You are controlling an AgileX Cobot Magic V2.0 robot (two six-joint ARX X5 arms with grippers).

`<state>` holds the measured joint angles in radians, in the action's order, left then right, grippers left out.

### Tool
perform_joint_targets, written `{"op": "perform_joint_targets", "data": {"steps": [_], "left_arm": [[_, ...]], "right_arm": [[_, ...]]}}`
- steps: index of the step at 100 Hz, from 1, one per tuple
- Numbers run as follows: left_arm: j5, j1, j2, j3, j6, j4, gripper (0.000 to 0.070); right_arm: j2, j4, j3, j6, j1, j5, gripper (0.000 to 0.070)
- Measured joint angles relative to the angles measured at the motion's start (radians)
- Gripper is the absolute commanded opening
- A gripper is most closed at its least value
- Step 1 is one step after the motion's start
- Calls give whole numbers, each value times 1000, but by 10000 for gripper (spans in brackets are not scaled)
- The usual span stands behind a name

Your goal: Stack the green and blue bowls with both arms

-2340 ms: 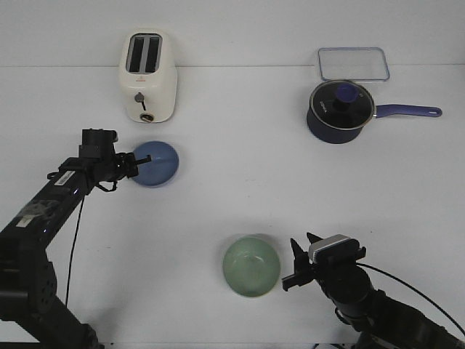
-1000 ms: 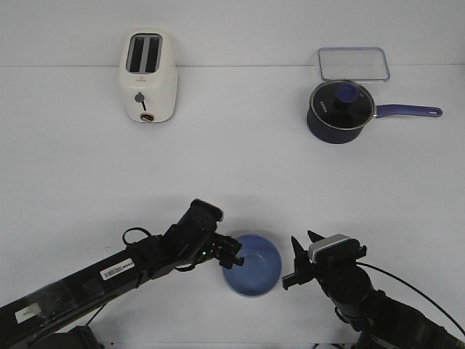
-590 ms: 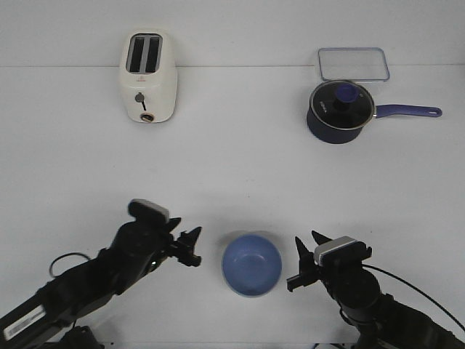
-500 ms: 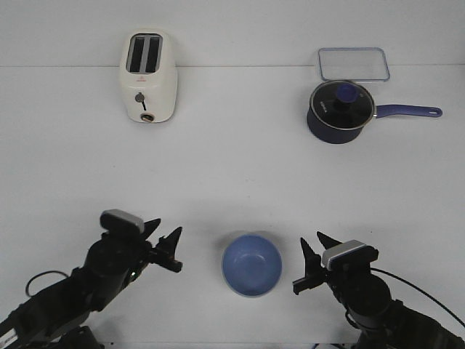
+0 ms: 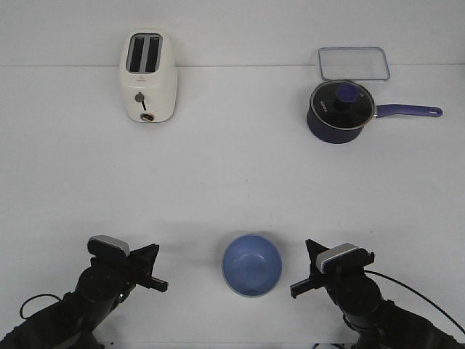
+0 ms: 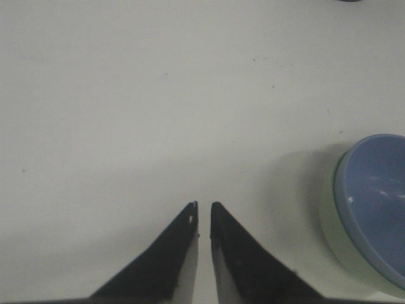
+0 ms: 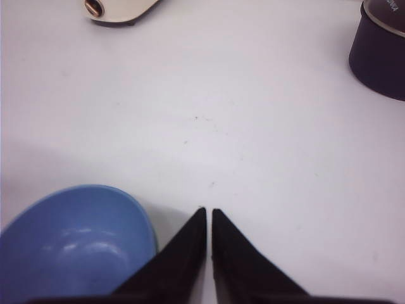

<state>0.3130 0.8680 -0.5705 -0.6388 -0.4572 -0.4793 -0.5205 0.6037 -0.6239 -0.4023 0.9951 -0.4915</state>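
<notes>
The blue bowl (image 5: 251, 263) sits nested inside the green bowl at the front middle of the table. In the front view the green bowl is almost wholly hidden. In the left wrist view its pale green wall (image 6: 332, 237) shows under the blue bowl (image 6: 380, 196). My left gripper (image 5: 156, 269) is shut and empty, left of the stack and apart from it; it also shows in the left wrist view (image 6: 203, 204). My right gripper (image 5: 301, 270) is shut and empty, just right of the stack; in the right wrist view (image 7: 207, 209) it is beside the blue bowl (image 7: 73, 244).
A cream toaster (image 5: 147, 75) stands at the back left. A dark navy saucepan (image 5: 340, 110) with a lid and a long handle stands at the back right, and a clear flat container (image 5: 353, 63) lies behind it.
My left arm carried the blue bowl from the left into the green bowl, let it go and drew back to the front left. My right gripper barely moved.
</notes>
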Motion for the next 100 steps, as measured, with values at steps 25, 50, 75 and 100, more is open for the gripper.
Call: {"op": "perform_joint_targets", "data": {"steps": [25, 50, 75, 100], "left_arm": [[0, 0, 30, 0, 1, 0, 15], [0, 0, 65, 0, 2, 1, 15], [-51, -198, 201, 73, 131, 119, 15], [-180, -675, 451, 452, 370, 393, 15]], "right_arm": [[14, -21, 0, -14, 0, -6, 11], [14, -22, 0, -15, 0, -6, 12], [14, -22, 0, -15, 0, -6, 12], [14, -23, 0, -15, 0, -6, 11]]}}
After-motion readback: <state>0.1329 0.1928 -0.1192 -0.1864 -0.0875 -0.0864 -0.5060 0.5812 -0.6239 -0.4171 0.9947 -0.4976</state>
